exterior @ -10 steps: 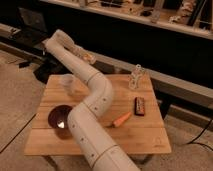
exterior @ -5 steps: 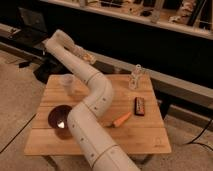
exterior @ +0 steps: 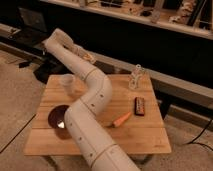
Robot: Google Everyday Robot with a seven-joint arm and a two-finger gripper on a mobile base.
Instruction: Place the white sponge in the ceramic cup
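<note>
A square wooden table (exterior: 145, 135) fills the middle of the scene, standing on a speckled floor in front of a long dark counter; the robot's white arm (exterior: 95, 100) rises from the bottom edge, crosses the table's centre, bends at an elbow over the boards and runs up to the far left, where it folds back on itself; a dark round bowl (exterior: 52, 116) sits at the table's near-left, partly hidden by the arm; the gripper (exterior: 84, 55) hangs at the folded end of the arm, above the table's back-left edge and well above the boards, its pincer drawn narrow with the fingers together, and whether anything is pinched in it I cannot tell; a pale cup (exterior: 67, 83) stands upright at the back-left, just left of the arm and below the gripper; a clear bottle (exterior: 135, 77) stands at the back-right; an orange carrot (exterior: 121, 120) lies tilted right of the arm, near a dark bar (exterior: 139, 105) lying flat beyond it; the white sponge I cannot pick out for sure; a pale patch (exterior: 60, 124) shows inside the bowl, and I cannot tell whether that is it.
</note>
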